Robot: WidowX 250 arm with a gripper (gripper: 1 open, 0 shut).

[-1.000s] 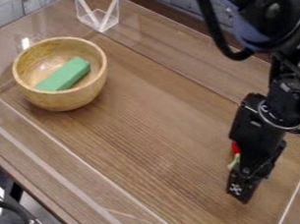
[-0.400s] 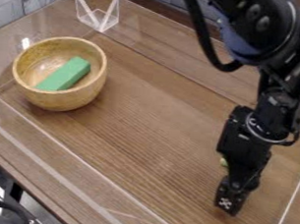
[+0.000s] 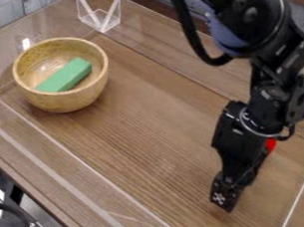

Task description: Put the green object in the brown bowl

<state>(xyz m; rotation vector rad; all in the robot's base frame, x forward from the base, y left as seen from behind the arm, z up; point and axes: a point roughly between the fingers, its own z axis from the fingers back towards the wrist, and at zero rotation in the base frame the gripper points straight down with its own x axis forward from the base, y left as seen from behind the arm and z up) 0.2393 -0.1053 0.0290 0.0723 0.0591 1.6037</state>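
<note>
The brown bowl (image 3: 62, 76) is a round light tan wooden bowl at the left of the table. A green block (image 3: 64, 75) lies inside it, tilted on the bowl's floor. My gripper (image 3: 227, 195) hangs at the right front of the table, far from the bowl, pointing down just above the wood. Its black fingers look close together with nothing between them. A red strawberry-like thing shows just behind the gripper, on its right side.
Clear acrylic walls (image 3: 96, 16) fence the wooden table (image 3: 140, 124), with a low clear rim along the front and right edges. The black arm (image 3: 260, 55) reaches in from the top right.
The arm has swung a little left and toward the front, so the gripper sits lower and nearer the front edge. The bowl and green block have not moved.
</note>
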